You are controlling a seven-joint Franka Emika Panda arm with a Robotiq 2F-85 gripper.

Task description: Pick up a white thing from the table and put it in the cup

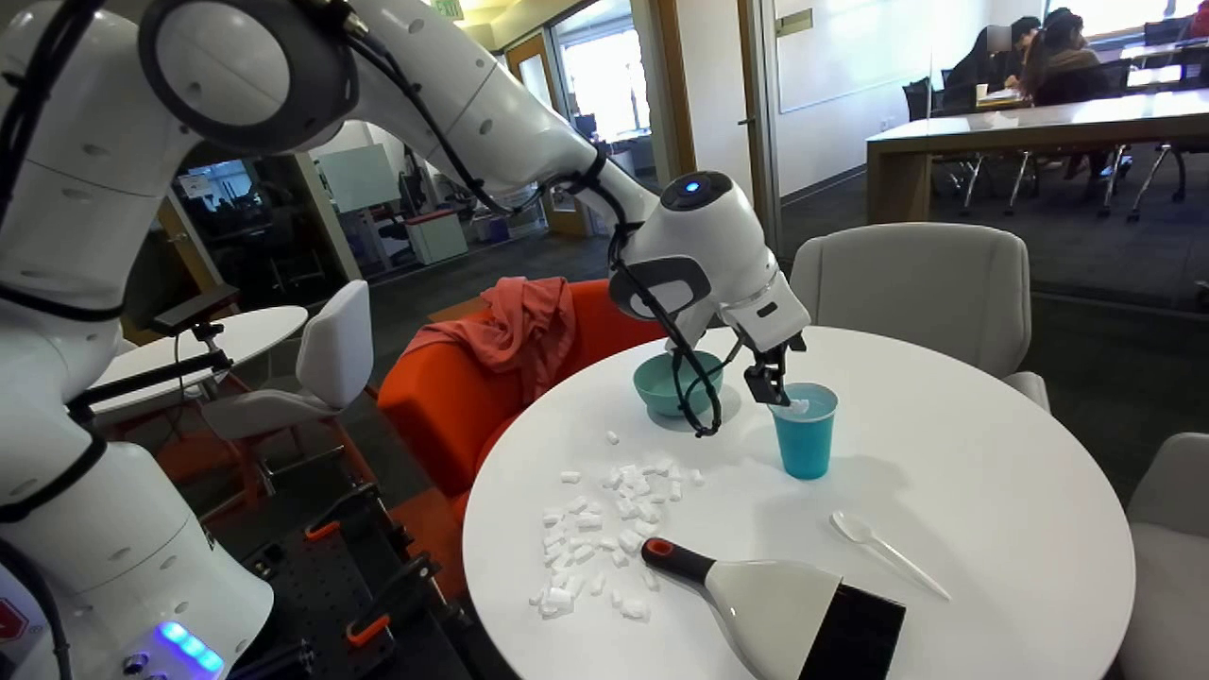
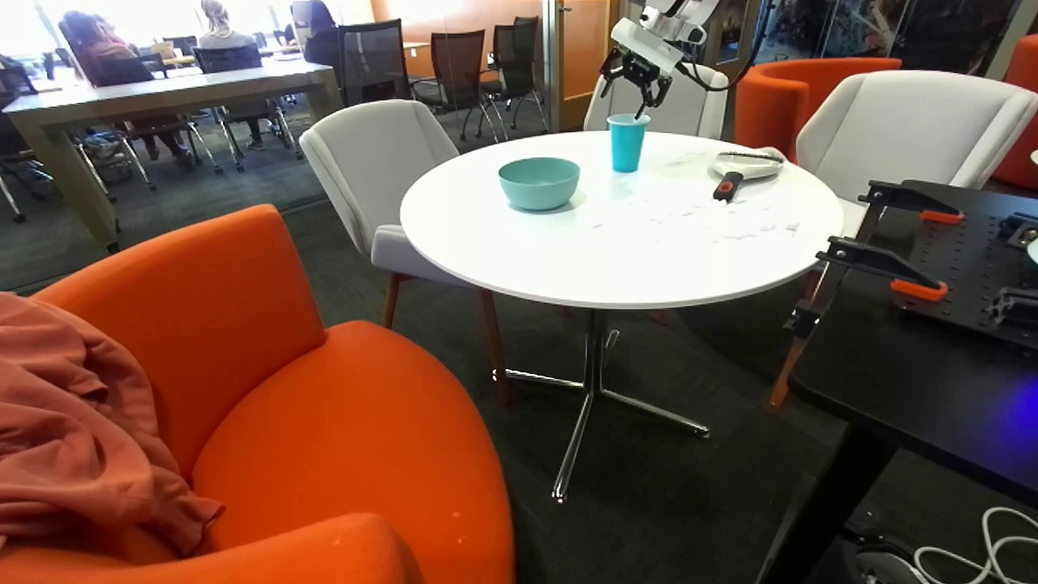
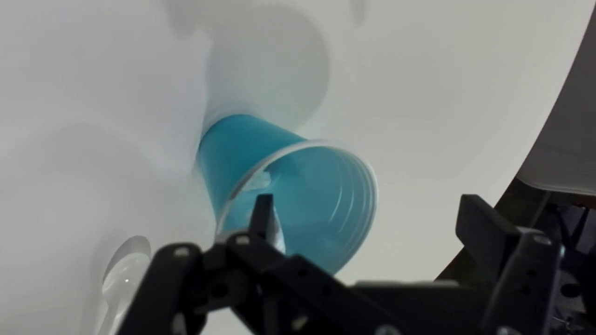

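Claw: fingers wide apart, clamped on nothing. One finger is at the mouth of the cup, tip seemingly just inside; the opposite one hangs outside the cup. Cup upright on the table.

White scrap: at the cup's mouth, right by that finger. Wrist view shows two pale bits through the mouth: one against the finger, probably this scrap, plus a second bit apart from it. Scrap stuck to the finger or loose in the cup: can't tell.

Around the cup: bowl near, spoon near, dustpan farther off than the spoon, loose pile of scraps well apart.

Step in hand looks like the release; task nearly done if the scrap drops in. Doing it well: make sure the scrap is off the finger before leaving, light stuff may cling. If it clings, brush that finger softly on the cup's inner wall so it falls inside, not past the rim. Don't bring the fingers together here: cup wall sits between them and would likely get pinched. Exit straight up; going sideways could catch the rim and tip the cup, which looks thin and light.
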